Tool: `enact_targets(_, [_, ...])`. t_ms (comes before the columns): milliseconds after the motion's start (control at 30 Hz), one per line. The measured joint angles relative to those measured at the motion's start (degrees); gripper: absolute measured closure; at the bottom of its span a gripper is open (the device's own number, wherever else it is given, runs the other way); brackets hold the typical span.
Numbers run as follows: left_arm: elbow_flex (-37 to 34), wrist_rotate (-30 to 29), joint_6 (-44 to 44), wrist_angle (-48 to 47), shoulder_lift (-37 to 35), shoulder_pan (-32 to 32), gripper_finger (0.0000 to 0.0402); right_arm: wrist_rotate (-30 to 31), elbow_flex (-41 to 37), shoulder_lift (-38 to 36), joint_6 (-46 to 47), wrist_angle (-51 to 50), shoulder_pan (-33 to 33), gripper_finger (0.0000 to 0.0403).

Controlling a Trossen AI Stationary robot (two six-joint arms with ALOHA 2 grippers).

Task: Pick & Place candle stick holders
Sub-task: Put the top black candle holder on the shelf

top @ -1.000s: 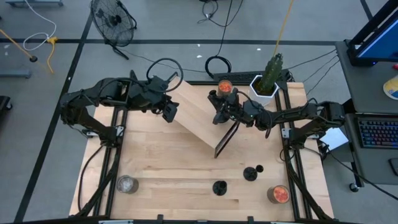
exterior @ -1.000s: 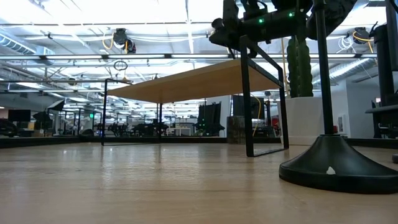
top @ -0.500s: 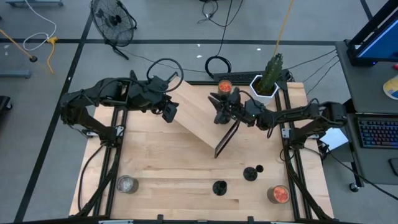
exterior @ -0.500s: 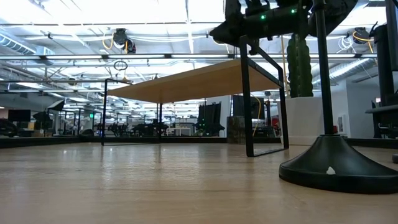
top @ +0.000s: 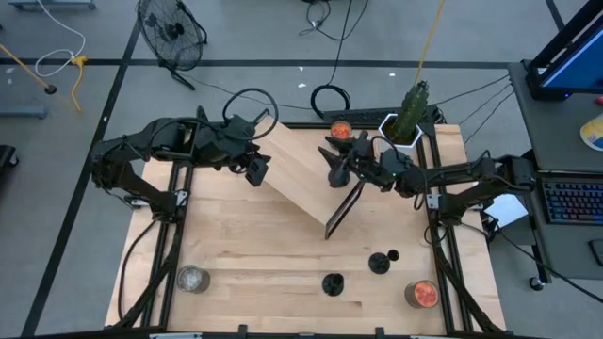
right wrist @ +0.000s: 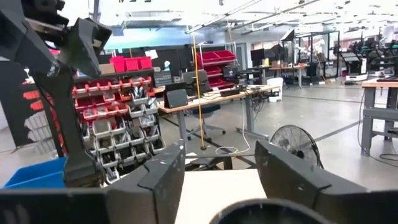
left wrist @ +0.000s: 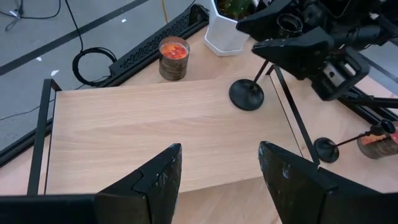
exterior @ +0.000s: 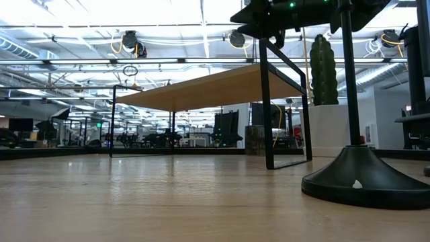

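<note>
One black candle stick holder [left wrist: 247, 94] stands by its round base on the right end of the raised wooden shelf [top: 297, 179]. My right gripper [left wrist: 287, 36] hovers open above it, its fingers on either side of the holder's cup top [right wrist: 267, 213]. Two more holders [top: 332, 282] [top: 380, 262] stand on the table near the front; the base of one [exterior: 366, 178] fills the right of the low view. My left gripper [top: 256, 169] hangs open over the shelf's left end with nothing between its fingers [left wrist: 163, 171].
A jar with orange filling [top: 340, 129] and a cactus in a white pot [top: 403, 127] stand behind the shelf. Another orange jar [top: 421, 294] is at the near right corner and a silvery jar [top: 192, 279] at the near left. Bare tabletop [top: 245, 245] lies between.
My right gripper has opened, let go of the candle stick holder and risen a little. The holder stays upright on the shelf's right end.
</note>
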Motion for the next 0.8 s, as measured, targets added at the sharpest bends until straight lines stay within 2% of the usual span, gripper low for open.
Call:
enact_targets(400, [0.0, 0.0, -0.07, 0.11, 0.0, 0.0, 0.0181, 0.09, 0.0, -2.38, -0.02, 1.02, 0.15, 0.0161])
enact_targets(633, [0.0, -0.02, -0.09, 0.15, 0.0, 0.0, 0.0181, 0.04, 0.0, -5.85, -2.35, 2.34, 0.21, 0.0156])
enact_targets(800, [-0.07, -0.05, 2.59, 0.22, 0.0, 0.0, 0.0181, 0.0, 0.0, -10.56, -4.06, 1.99, 1.96, 0.0168])
